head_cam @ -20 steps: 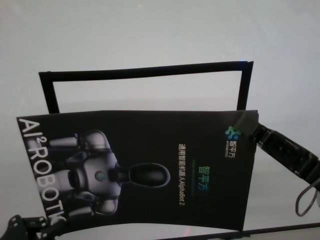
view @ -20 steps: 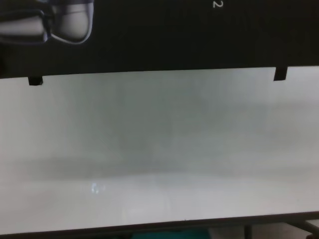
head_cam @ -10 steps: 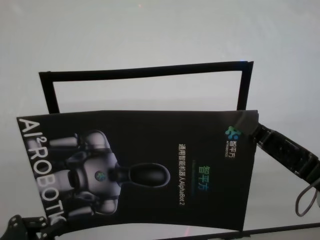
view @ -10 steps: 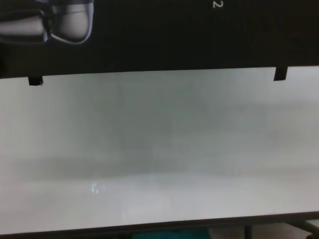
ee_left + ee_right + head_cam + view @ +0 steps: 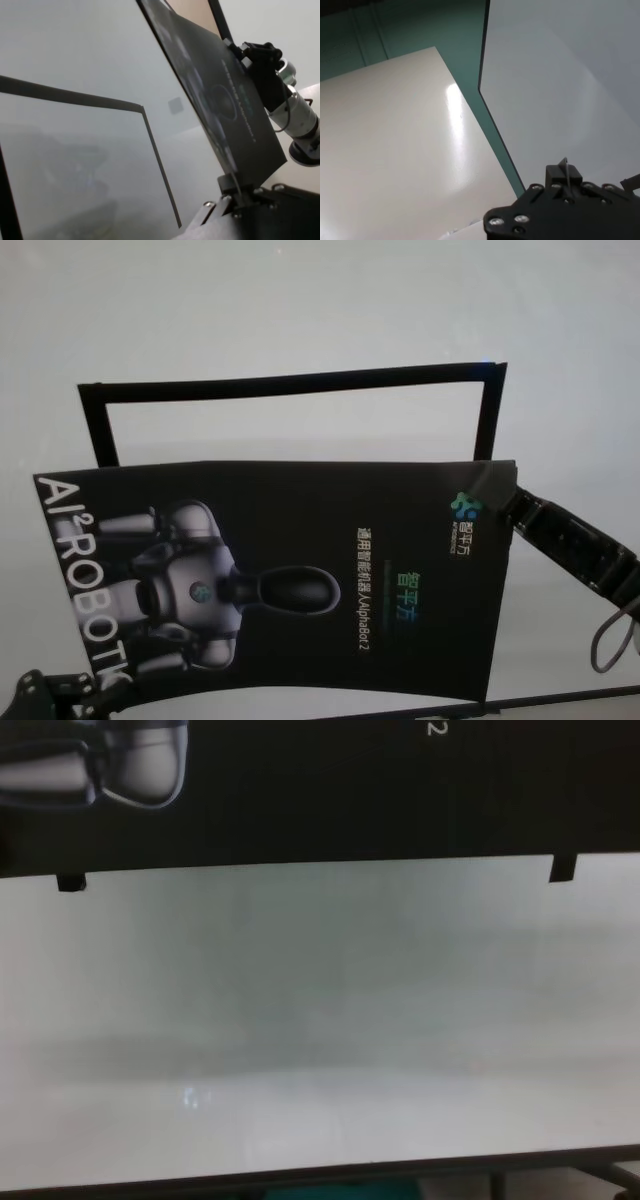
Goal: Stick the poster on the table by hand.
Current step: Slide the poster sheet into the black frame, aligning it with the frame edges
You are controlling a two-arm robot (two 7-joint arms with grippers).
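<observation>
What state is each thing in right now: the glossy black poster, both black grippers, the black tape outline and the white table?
Glossy black poster: held above the table, tilted, not stuck.
Left black gripper: shut on the poster's near-left corner.
Right black gripper: shut on the poster's right edge.
Black tape outline: flat on the table, partly hidden by the poster.
White glossy table: nothing stuck yet.

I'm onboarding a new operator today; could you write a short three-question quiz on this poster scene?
1. True or false: the poster lies flat on the table.
2. Which gripper holds which poster corner?
3. The black tape frame sits: A) farther off than the poster, B) nearer the robot.

Key:
1. False; it is held up, tilted.
2. Right gripper at the far right corner, left gripper at the near left corner.
3. A.
</observation>
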